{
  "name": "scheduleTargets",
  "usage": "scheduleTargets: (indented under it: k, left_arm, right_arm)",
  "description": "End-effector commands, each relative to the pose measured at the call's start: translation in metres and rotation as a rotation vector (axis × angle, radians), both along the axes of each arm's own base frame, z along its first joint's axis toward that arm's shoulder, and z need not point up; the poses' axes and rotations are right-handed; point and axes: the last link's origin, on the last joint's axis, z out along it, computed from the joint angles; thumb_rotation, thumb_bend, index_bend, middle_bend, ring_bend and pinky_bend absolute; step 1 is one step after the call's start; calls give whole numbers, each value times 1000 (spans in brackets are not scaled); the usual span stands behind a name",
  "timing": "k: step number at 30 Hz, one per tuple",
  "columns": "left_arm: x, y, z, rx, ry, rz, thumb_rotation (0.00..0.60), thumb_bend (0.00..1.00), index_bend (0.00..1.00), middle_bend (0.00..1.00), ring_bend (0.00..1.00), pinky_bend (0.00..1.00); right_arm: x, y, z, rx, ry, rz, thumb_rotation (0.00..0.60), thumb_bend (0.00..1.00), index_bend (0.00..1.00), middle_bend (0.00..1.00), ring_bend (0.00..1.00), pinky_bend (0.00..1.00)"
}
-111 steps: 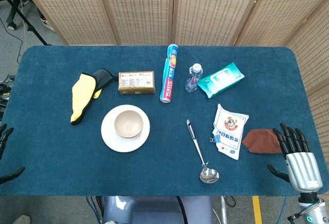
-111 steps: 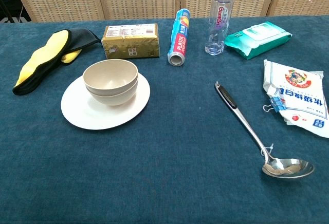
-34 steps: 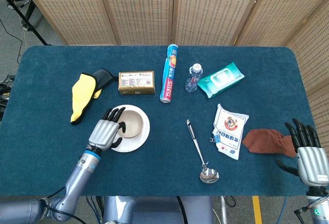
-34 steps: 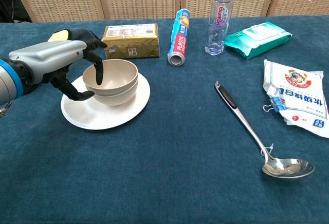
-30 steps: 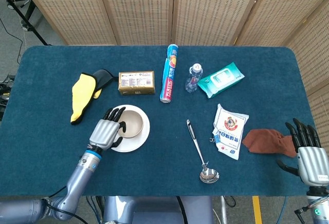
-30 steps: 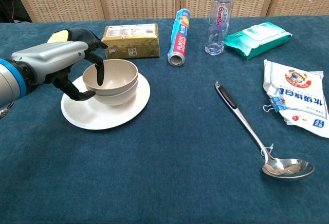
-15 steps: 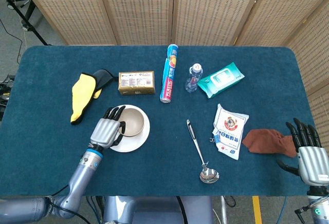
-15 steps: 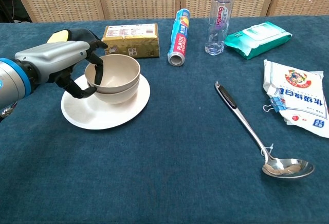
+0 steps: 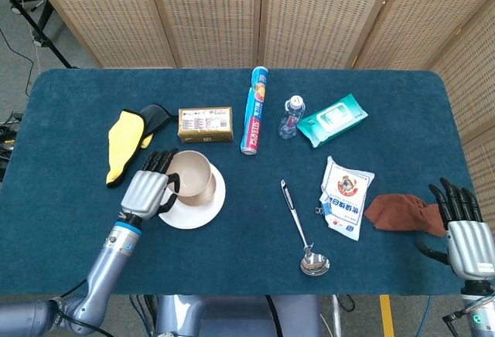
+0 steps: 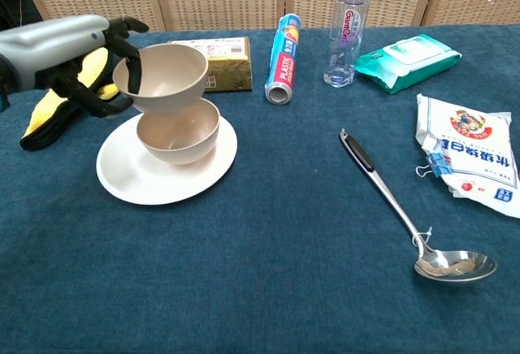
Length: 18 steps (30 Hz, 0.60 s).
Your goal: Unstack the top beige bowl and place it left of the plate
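Top beige bowl (image 10: 161,75) is held in the air above the lower bowl (image 10: 178,131), clear of it | grasped at its left rim by the left robot hand (image 10: 89,62) | plate (image 10: 130,175) lies beneath, toward the tabletop's (image 10: 268,273) left | right robot hand (image 9: 462,233) is released, fingers spread, at the right front corner.

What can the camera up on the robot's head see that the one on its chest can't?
Only the head view shows the right hand, open at the table's near right corner, and the brown cloth beside it. Only the chest view clearly shows the top beige bowl lifted apart from the lower bowl; from above they overlap. Both show the left hand gripping the raised bowl, the plate, the ladle, the water bottle and the yellow glove.
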Motion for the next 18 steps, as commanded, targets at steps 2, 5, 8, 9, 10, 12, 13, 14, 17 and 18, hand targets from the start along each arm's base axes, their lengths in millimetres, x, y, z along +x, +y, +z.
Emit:
scheduleTargets:
  k: [2, 5, 8, 9, 10, 12, 13, 14, 17, 18]
  left_arm:
    - [-20, -3, 27, 62, 16, 27, 600, 494, 803, 0, 0, 0]
    - [-53, -5, 36, 86, 39, 90, 600, 491, 803, 0, 0, 0]
    - [-74, -7, 35, 78, 35, 130, 600, 491, 803, 0, 0, 0]
    - [-82, -9, 33, 67, 32, 143, 600, 492, 803, 0, 0, 0]
    - [-92, -11, 30, 51, 28, 156, 600, 494, 803, 0, 0, 0]
    - [-108, -17, 26, 41, 29, 170, 600, 493, 802, 0, 0, 0]
    - [-114, -19, 25, 39, 29, 171, 600, 493, 802, 0, 0, 0]
    - [-117, -21, 23, 37, 27, 173, 600, 494, 802, 0, 0, 0]
    - [-129, -29, 18, 19, 17, 169, 600, 494, 803, 0, 0, 0]
    - [-133, -31, 17, 17, 20, 162, 600, 494, 803, 0, 0, 0]
  right_arm:
    - [1, 1, 0, 0, 0, 3, 600, 0, 0, 0, 0, 0]
    - [2, 2, -1, 4, 2, 8, 600, 0, 0, 0, 0, 0]
    - [3, 3, -2, 7, 4, 12, 600, 0, 0, 0, 0, 0]
    - [3, 3, -3, 8, 4, 13, 600, 0, 0, 0, 0, 0]
    - [4, 4, -3, 9, 4, 14, 600, 0, 0, 0, 0, 0]
    - [4, 4, -3, 9, 6, 15, 600, 0, 0, 0, 0, 0]
    - [4, 4, -4, 9, 7, 14, 600, 0, 0, 0, 0, 0]
    - [4, 4, -4, 8, 7, 14, 600, 0, 0, 0, 0, 0]
    - [4, 4, -4, 9, 8, 12, 600, 0, 0, 0, 0, 0]
    - [4, 4, -4, 9, 8, 12, 600, 0, 0, 0, 0, 0]
